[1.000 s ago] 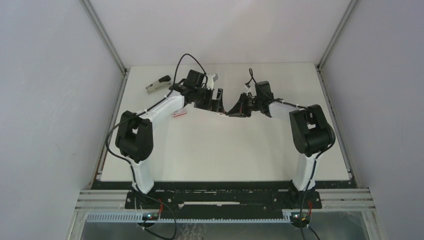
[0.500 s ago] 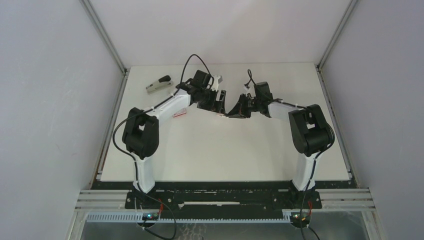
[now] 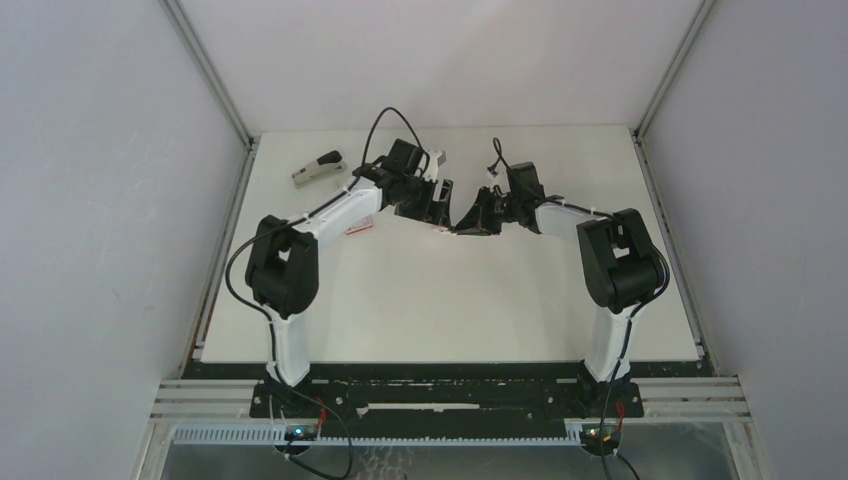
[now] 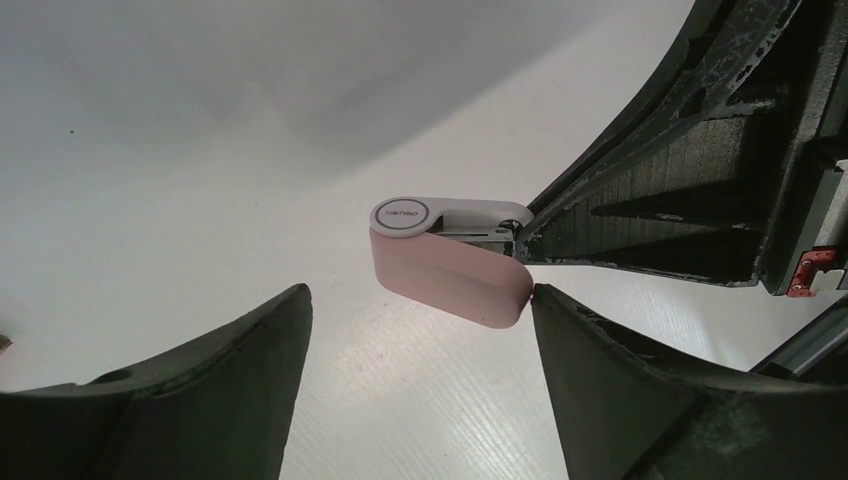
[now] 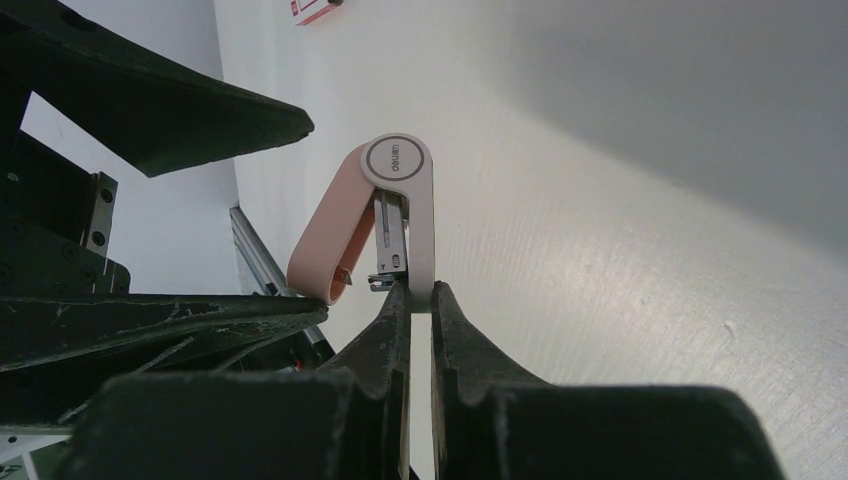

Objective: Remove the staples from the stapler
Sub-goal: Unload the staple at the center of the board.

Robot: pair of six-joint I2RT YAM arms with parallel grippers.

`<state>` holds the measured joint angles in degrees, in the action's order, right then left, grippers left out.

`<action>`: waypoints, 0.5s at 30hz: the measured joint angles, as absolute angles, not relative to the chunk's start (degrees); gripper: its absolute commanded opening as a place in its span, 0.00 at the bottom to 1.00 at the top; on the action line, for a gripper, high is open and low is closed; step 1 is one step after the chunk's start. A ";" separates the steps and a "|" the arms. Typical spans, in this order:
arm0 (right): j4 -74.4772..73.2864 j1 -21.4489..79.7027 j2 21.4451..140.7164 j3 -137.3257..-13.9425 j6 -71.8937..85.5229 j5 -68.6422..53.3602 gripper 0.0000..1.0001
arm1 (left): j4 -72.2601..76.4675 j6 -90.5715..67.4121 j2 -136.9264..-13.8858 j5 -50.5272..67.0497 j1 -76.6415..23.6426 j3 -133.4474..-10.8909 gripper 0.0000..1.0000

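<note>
My left end effector [image 4: 420, 296] is close in, jaws wide but narrowing on the stapler [image 4: 450, 272]; right end effector [image 5: 418, 296] clamps its base. Staples probably still inside.

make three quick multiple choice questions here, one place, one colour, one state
1. Where does the grey stapler lie on the table?
A far left corner
B near right corner
C between the grippers
2. What colour is the swung-out cover of the held stapler?
A blue
B pink
C green
3. How is the right gripper?
A wide open
B shut on nothing
C shut on the held stapler
Key: 1 A, it sits by the far left edge; 2 B, the cover shows pink; 3 C, it pinches the white arm.
</note>
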<state>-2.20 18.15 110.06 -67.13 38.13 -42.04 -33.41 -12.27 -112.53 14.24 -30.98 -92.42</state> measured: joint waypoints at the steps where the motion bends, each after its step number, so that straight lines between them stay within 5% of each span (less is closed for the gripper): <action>1: -2.35 18.15 110.06 -67.13 38.09 -42.04 0.00 | -33.41 -12.27 -112.53 14.31 -30.98 -92.42 0.88; 15: -3.27 18.15 110.06 -67.13 37.78 -42.04 0.00 | -33.56 -12.34 -112.53 18.41 -30.89 -92.42 0.91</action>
<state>-3.27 18.15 110.06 -67.13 37.78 -42.04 -33.56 -12.34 -112.53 18.41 -30.89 -92.42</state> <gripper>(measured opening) 0.027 0.902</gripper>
